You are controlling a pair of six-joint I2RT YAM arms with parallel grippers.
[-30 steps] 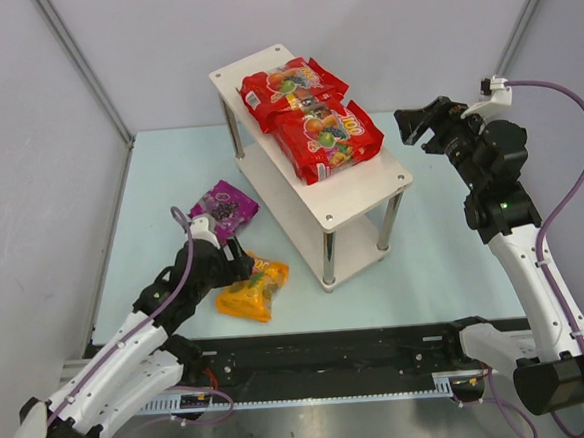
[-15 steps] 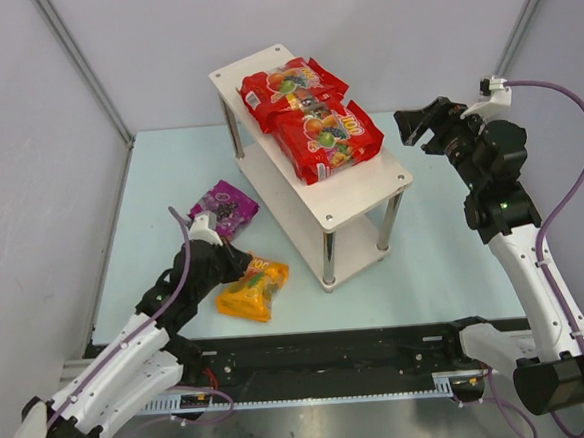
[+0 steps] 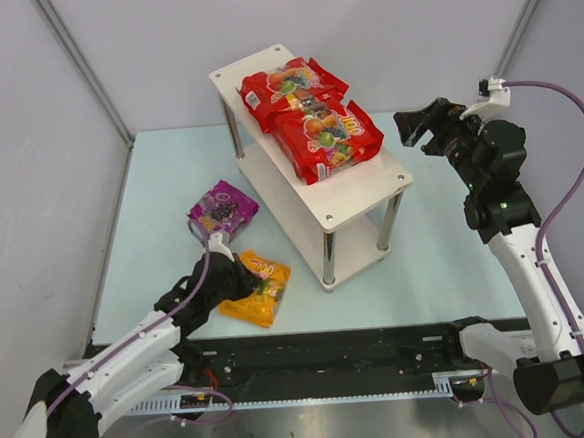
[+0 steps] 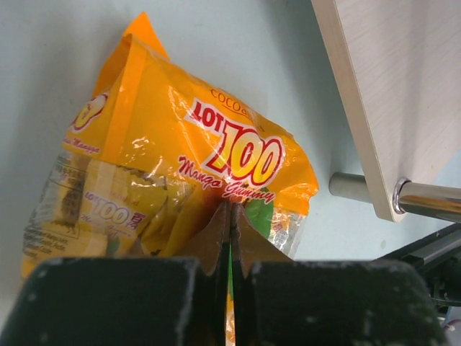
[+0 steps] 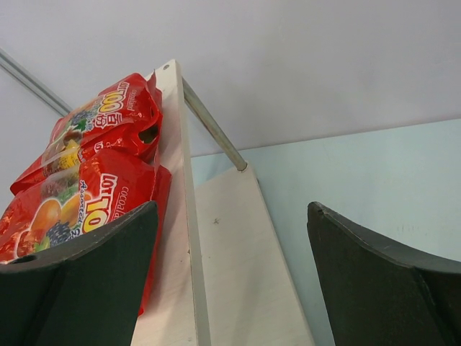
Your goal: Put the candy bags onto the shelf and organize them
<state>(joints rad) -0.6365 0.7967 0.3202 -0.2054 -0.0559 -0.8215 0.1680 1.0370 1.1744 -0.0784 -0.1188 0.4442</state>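
Observation:
The orange-yellow candy bag [image 3: 262, 286] [image 4: 180, 158] lies on the table in front of the shelf [image 3: 362, 189]. My left gripper [image 3: 240, 284] [image 4: 230, 216] is shut on its middle, with a thin strip of the bag pinched between the fingers. The purple candy bag [image 3: 223, 209] lies on the table just behind it. Two red candy bags [image 3: 291, 87] [image 3: 328, 136] rest side by side on the shelf's top board. My right gripper [image 3: 411, 125] [image 5: 232, 209] hangs open to the right of the shelf, level with the top board [image 5: 169, 238], holding nothing.
The shelf's lower board [image 5: 238, 274] shows bare in the right wrist view. A metal shelf leg [image 4: 403, 194] stands just right of the orange-yellow bag. Grey walls enclose the table, and a black rail [image 3: 331, 352] runs along its near edge.
My left gripper went from open to shut on the orange-yellow bag's middle and slid slightly right. The bag shifted a little. The right arm stayed still.

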